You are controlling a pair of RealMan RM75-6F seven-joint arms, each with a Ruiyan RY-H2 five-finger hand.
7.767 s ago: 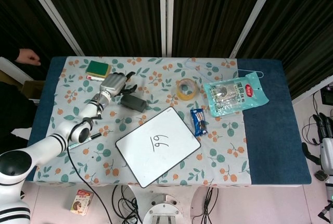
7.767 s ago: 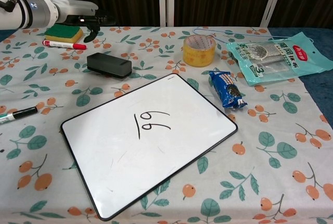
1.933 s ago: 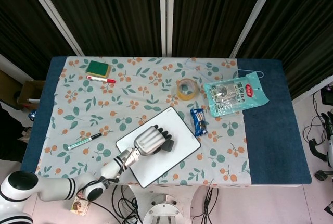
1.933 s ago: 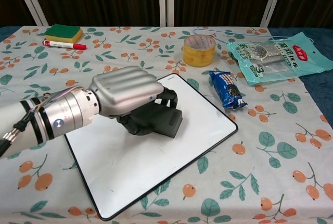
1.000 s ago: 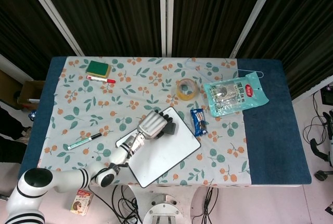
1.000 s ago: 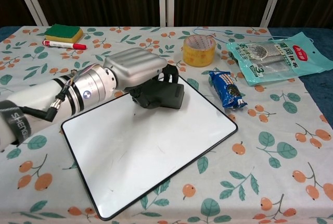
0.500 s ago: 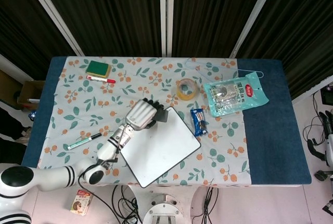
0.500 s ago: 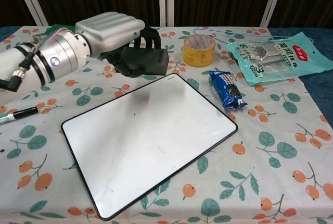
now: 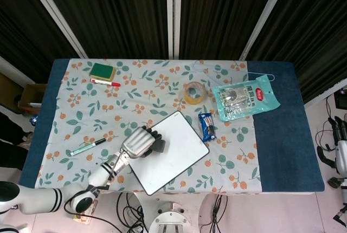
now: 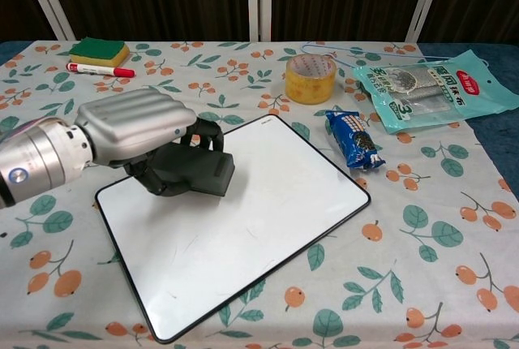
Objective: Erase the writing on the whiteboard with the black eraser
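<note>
white and bare is how the whiteboard (image 10: 235, 227) reads in both views: no stroke of writing shows on it, only a few faint specks and scuffs on the lower half in the chest view. it lies tilted on the flowered tabletop (image 10: 422, 227), one corner pointing at the tape roll (image 10: 310, 78) and the blue snack packet (image 10: 353, 140) just beside its right edge.

the left robot hand (image 10: 134, 134) has its fingers curled over the black eraser (image 10: 195, 172) and grips it from above, over the board's upper left part near the left corner. whether the eraser's felt touches the surface or hangs just clear cannot be told. the head view shows the same grip (image 9: 139, 142) at the board's left edge. the right robot hand (image 9: 339, 154) is only a sliver at the far right of the head view, well apart from the work; its fingers cannot be read.

judged from this, the erasing itself looks done. what may remain is a pass over the faint specks, if they are ink, and setting the eraser down.
</note>
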